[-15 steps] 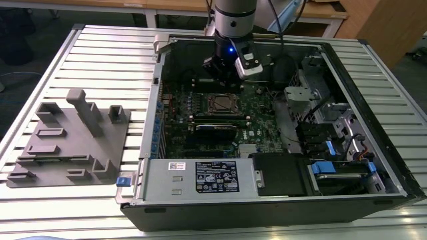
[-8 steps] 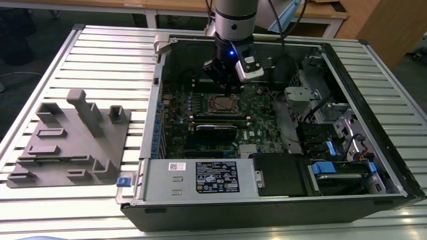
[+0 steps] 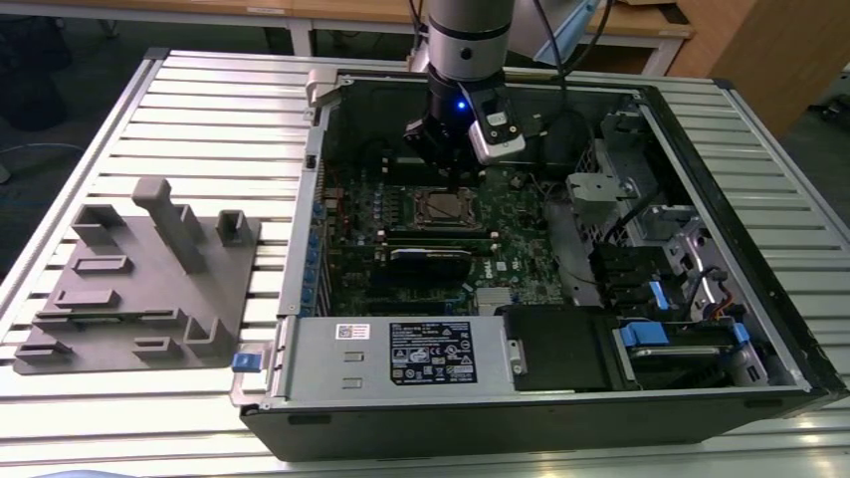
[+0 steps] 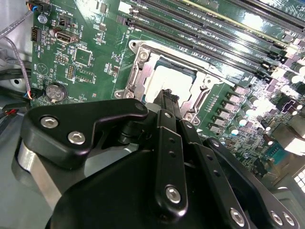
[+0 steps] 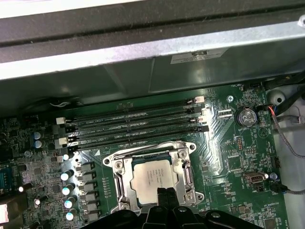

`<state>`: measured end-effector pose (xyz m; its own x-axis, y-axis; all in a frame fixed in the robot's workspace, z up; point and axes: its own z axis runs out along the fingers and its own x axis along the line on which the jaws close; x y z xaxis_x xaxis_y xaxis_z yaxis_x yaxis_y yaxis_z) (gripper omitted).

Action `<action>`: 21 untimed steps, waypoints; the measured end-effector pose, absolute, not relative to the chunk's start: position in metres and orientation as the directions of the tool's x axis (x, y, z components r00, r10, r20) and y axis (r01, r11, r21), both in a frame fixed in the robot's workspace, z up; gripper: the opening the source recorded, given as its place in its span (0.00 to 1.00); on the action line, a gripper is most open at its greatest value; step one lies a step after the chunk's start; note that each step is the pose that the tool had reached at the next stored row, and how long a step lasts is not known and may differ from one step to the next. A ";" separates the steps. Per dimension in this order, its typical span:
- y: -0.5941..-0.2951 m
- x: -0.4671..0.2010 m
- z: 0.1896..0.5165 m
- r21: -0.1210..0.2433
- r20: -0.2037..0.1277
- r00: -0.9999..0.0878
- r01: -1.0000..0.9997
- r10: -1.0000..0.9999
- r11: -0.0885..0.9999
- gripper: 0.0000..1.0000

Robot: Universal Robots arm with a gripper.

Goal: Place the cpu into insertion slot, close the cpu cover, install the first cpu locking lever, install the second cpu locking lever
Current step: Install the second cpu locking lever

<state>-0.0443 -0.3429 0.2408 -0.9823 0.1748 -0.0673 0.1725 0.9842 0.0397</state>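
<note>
Gripper (image 5: pixel 164 198) points straight down over the cpu (image 5: pixel 152 177) seated in the insertion slot (image 5: pixel 125 183), fingers pressed together

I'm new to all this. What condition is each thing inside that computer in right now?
cpu: seated flat in the insertion slot.
cpu cover: down, framing the chip.
gripper: directly above the socket's edge, fingertips together.
computer case: side open, lying flat.

Open computer case (image 3: pixel 691 249) on the tabletop (image 3: pixel 199 110); holder block (image 3: pixel 139 279) beside it toward the exterior view's left; cpu (image 5: pixel 151 177) seated in the insertion slot (image 5: pixel 123 183) inside.
</note>
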 end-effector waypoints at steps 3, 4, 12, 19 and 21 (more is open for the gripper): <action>-0.343 -0.044 0.241 0.040 -0.067 -0.982 0.172 0.175 0.984 0.11; -0.343 -0.044 0.242 0.039 -0.067 -0.982 0.172 0.175 0.984 0.11; -0.343 -0.044 0.249 0.040 -0.067 -0.982 0.172 0.175 0.984 0.11; -0.343 -0.044 0.250 0.040 -0.067 -0.982 0.172 0.175 0.984 0.11; -0.343 -0.044 0.251 0.040 -0.067 -0.982 0.172 0.175 0.984 0.11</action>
<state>-0.0443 -0.3429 0.2506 -0.9823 0.1748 -0.0673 0.1724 0.9842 0.0398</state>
